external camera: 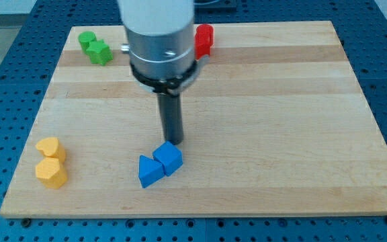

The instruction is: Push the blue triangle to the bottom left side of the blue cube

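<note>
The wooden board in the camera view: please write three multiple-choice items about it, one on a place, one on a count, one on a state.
1. Where are the yellow blocks?
A. the view's top right
B. the view's bottom left
C. the centre

2. How many blue blocks are there?
A. one
B. two
C. three

3. The blue triangle and the blue cube are:
A. touching
B. far apart
C. stacked

Key: 1 B, the yellow blocks lie near the board's lower left edge. 2 B, only the blue triangle and the blue cube. 3 A, their sides meet just below my tip.
</note>
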`<state>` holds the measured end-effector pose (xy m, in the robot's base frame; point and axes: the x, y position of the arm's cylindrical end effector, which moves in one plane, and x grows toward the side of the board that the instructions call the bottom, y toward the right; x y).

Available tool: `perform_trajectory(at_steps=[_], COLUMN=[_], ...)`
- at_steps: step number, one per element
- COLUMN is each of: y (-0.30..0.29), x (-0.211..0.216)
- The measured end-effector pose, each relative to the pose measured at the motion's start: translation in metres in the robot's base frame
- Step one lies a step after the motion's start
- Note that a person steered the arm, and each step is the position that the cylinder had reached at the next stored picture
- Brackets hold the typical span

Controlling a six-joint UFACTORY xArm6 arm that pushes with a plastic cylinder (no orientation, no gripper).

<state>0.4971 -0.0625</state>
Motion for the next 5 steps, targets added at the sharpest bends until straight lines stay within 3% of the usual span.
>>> perform_trajectory(at_steps=[2,3,5], y=[-0.083,-0.085,-0.059], x=[-0.015,0.033,0.049])
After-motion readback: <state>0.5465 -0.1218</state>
